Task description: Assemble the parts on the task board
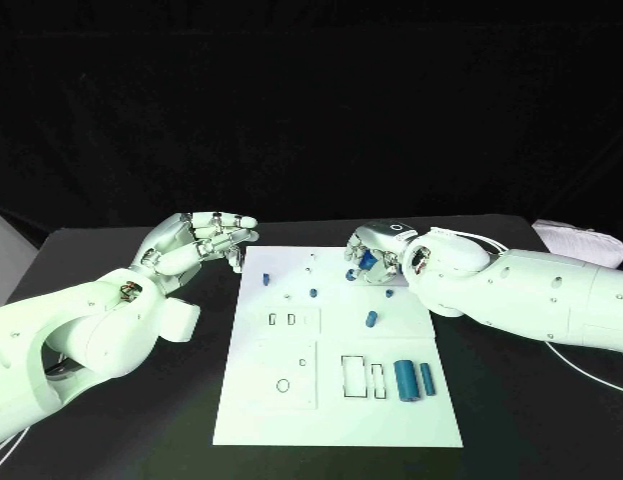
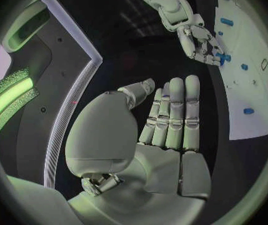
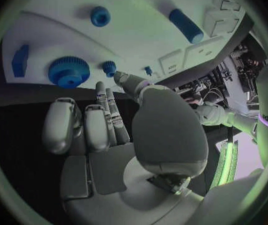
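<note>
Head view: a white task board (image 1: pixel 337 395) lies mid-table, with small blue parts (image 1: pixel 372 320) scattered on it. The right hand (image 1: pixel 376 255) hovers over the board's far end, just above a blue piece — whether it pinches anything, I cannot tell. The left hand (image 1: pixel 203 242) sits beside the board's far left corner, fingers partly closed, holding nothing. The right hand is nearer the parts.

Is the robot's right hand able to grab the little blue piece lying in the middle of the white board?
Probably yes. The right hand hovers over the far end of the task board, and the small blue part lies just nearer, with bare board around it and nothing in between.
</note>
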